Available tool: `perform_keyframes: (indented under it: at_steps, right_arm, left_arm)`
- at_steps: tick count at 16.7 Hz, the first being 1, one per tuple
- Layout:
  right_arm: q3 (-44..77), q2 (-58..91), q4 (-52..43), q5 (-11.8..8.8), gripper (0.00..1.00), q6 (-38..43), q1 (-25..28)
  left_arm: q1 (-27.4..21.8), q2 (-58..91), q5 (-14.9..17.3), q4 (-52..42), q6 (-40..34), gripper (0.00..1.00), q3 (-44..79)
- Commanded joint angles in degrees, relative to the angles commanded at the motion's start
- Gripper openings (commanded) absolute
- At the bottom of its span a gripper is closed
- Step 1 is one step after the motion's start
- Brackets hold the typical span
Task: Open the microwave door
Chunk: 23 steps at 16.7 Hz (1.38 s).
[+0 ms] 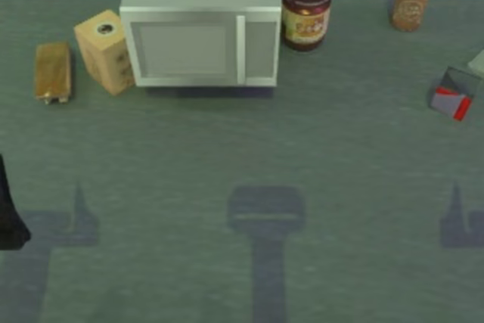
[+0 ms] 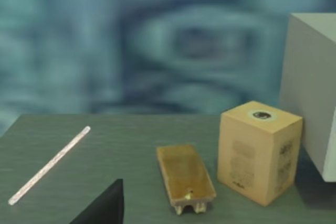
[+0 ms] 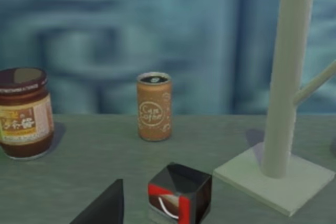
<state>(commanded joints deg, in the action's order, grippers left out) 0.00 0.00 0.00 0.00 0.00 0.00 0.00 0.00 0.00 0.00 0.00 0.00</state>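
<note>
Since the microwave (image 1: pixel 200 17) sits far centre-left on the surface with the microwave door (image 1: pixel 184 49) shut, approach its right edge beside the control strip (image 1: pixel 262 48); both arms parked near, jaws' state can't be told.

Overhead view; two low wrist views

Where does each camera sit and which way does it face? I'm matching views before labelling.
Top view: overhead, looking down at the microwave; left arm's dark edge shows far left.
Left wrist view: low on the left arm, facing the wooden block; a dark gripper tip shows.
Right wrist view: low on the right arm, facing the coffee can; same dark tip.
Shared: block and can also appear from above.
</note>
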Motion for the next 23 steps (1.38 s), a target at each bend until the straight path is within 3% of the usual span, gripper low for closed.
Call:
perform_keyframes:
  at_steps: [4,8,23]
  right_arm:
    - [0.0,0.0,0.0,0.0,1.00,0.0,0.0]
    - [0.0,0.0,0.0,0.0,1.00,0.0,0.0]
    - [0.0,0.0,0.0,0.0,1.00,0.0,0.0]
  left_arm:
    - [-0.8,1.7,-0.5,-0.6,-0.7,1.00,1.8]
    - [-5.3,12.5,-3.2,-4.1,-4.6,1.00,12.3]
    - [-32.6,96.6,-19.9,-29.1,-27.1,1.00,75.9]
